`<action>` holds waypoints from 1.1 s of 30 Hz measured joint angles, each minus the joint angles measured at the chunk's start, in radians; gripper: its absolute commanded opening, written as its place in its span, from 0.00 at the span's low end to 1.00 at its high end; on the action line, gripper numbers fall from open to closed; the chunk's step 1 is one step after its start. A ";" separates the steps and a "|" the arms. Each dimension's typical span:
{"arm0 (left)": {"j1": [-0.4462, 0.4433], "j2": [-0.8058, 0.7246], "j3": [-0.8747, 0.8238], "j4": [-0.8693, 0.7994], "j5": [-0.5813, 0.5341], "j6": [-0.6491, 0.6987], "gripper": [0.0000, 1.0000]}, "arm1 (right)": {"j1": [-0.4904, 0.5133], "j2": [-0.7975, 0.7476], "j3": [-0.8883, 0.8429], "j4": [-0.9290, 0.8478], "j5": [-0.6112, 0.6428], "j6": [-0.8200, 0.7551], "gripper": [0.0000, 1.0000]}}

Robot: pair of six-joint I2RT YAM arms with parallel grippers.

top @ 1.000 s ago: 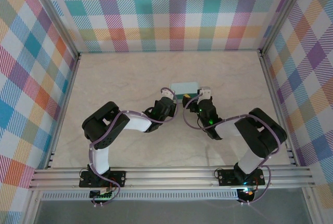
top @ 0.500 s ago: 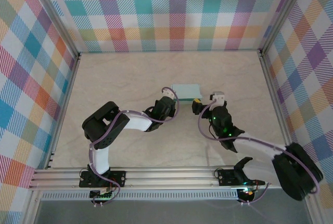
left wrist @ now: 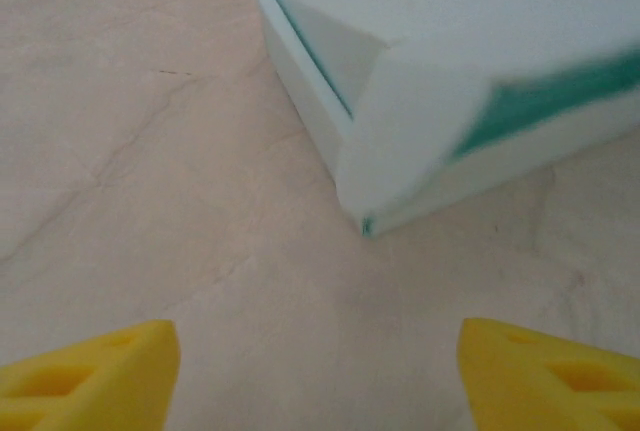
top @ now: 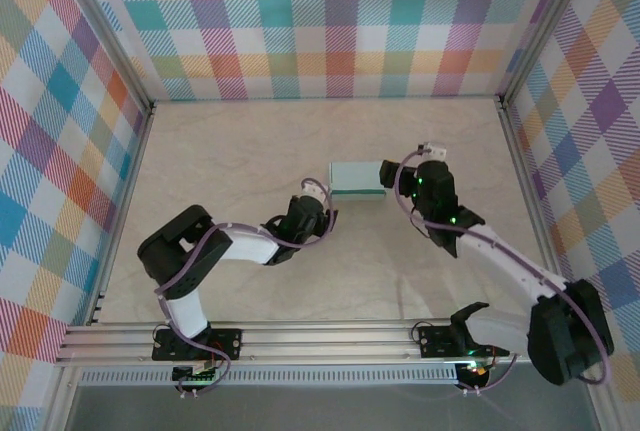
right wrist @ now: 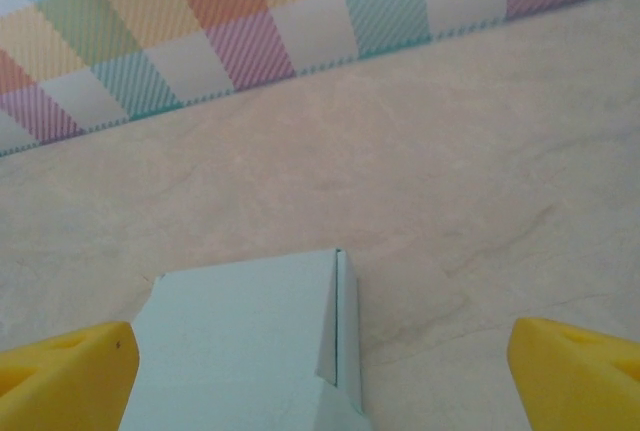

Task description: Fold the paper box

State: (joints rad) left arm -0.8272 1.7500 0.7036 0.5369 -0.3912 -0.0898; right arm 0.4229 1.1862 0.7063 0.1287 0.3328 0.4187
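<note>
Closing the paper box (top: 357,178): left gripper (left wrist: 320,371), right gripper (right wrist: 322,361) both released; we should press end flap (left wrist: 345,51) flush.

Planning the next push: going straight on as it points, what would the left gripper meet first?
Probably the box, its near corner lying just ahead of the open left gripper, slightly right of centre; height is unclear.

light: bright, even | shadows: soft | blur: paper box (left wrist: 480,31) edge, left wrist
</note>
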 measured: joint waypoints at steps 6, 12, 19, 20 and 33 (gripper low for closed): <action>-0.035 -0.191 -0.077 -0.040 0.016 -0.003 1.00 | -0.129 0.231 0.154 -0.111 -0.201 0.085 0.95; -0.008 -0.275 0.087 -0.206 0.058 -0.078 1.00 | -0.164 0.383 0.214 -0.138 -0.354 0.106 0.96; 0.154 -0.109 0.488 -0.427 0.252 -0.254 1.00 | -0.165 0.444 0.214 -0.128 -0.447 0.110 0.97; 0.172 -0.066 0.537 -0.460 0.282 -0.271 1.00 | -0.165 0.450 0.214 -0.124 -0.455 0.109 0.98; 0.229 0.229 0.684 -0.727 0.457 -0.344 0.72 | -0.182 0.487 0.169 -0.062 -0.494 0.060 0.95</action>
State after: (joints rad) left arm -0.5987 1.9785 1.3876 -0.1898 0.0658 -0.4335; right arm 0.2413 1.6733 0.8757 0.0669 -0.1608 0.4782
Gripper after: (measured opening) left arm 0.746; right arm 0.981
